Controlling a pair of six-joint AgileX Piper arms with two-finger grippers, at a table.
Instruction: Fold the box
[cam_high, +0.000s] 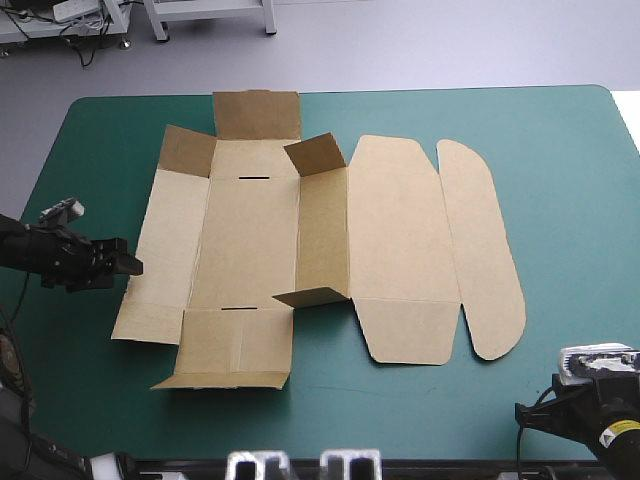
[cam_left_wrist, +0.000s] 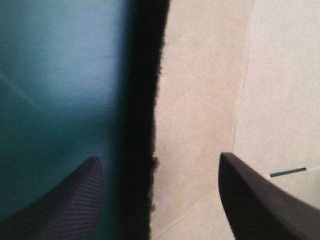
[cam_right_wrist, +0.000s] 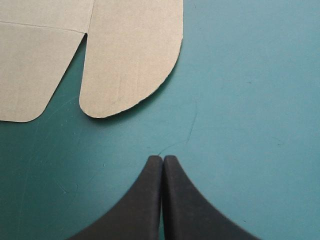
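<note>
I have the left gripper (cam_high: 122, 265) at the left edge of the box (cam_high: 250, 235), fingers spread wide. In its wrist view one finger sits over bare worktop (cam_left_wrist: 55, 75) and the other over the board, with the edge running between them. To do this step well, I judge I should ease the outer finger under that side wall, pinch near its middle, and tip it up along the crease without dragging the sheet. The right gripper (cam_right_wrist: 162, 159) is clenched on nothing, above the worktop just short of the rounded lid flap (cam_right_wrist: 135, 60) at the near right. The box lies mid-worktop, brown and mostly flat — the wall right of the base stands, the far flaps are half raised, and the lid lies flat to the right.
</note>
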